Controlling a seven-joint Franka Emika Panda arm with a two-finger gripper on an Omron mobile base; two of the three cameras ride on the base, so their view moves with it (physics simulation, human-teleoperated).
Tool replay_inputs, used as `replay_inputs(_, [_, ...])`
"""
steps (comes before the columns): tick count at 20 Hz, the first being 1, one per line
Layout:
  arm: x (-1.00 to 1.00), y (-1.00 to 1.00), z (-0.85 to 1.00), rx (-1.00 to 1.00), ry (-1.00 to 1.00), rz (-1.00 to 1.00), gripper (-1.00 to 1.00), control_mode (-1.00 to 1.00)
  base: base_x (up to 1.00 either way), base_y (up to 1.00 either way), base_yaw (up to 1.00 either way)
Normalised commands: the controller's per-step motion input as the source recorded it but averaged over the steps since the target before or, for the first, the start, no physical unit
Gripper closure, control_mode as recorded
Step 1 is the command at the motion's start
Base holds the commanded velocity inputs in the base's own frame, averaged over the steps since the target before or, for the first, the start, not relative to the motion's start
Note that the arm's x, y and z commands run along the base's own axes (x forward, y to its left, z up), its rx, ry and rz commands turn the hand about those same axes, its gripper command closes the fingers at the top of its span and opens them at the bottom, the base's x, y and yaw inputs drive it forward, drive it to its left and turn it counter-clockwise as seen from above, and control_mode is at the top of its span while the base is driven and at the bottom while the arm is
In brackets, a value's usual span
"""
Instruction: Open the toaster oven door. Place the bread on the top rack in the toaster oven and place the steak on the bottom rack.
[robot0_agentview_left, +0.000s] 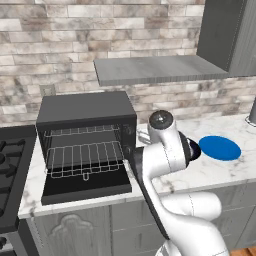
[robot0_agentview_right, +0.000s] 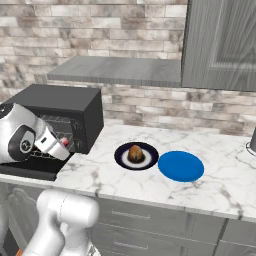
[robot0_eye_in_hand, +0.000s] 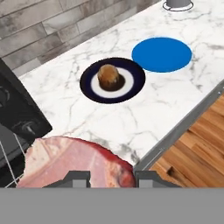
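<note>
I see a brick wall (robot0_agentview_left: 60, 45) of rough grey-beige blocks behind everything, with a flat grey shelf (robot0_agentview_left: 155, 69) and a grey cabinet (robot0_agentview_right: 220, 42) above. Below runs the desk (robot0_agentview_right: 150, 185), glossy white marble with grey veins, over grey drawer fronts; wood-plank floor (robot0_eye_in_hand: 192, 153) shows past its edge in the hand view. A black gas stove (robot0_agentview_left: 12, 170) sits at the desk's left end.

The oven (robot0_agentview_left: 85, 107) is a boxy matte-black unit with a dark grey top. Its door (robot0_agentview_left: 85, 187), a flat black panel, lies folded down and open. Inside are two thin silver wire grids: the top rack (robot0_agentview_left: 80, 132) and, lower, the bottom rack (robot0_agentview_left: 85, 160) with a small loop at its front. Both racks look bare from the left base view.

To the oven's right on the desk sits a round dark plate (robot0_agentview_right: 136, 156) with a white centre, holding the bread (robot0_agentview_right: 135, 153), a small golden-brown lump. Just beside it lies a flat blue disc (robot0_agentview_right: 181, 166).

My hand (robot0_eye_in_hand: 112, 179) is clenched on the steak (robot0_eye_in_hand: 74, 162), a flat pink slab with a darker red rim, held just in front of the open oven, near its right side.
</note>
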Motion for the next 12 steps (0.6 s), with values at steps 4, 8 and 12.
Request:
replay_inputs(4, [0.00,0.70,0.31,0.00,0.09,0.00,1.00,-1.00,0.00,0.00,0.00])
replay_inputs(8, [0.03,0.65,0.07,0.00,0.17,0.00,1.00,-1.00,0.00,0.00,0.00])
replay_inputs(12, [0.10,0.59,-0.09,0.00,0.14,0.00,1.00,-1.00,0.00,0.00,0.00])
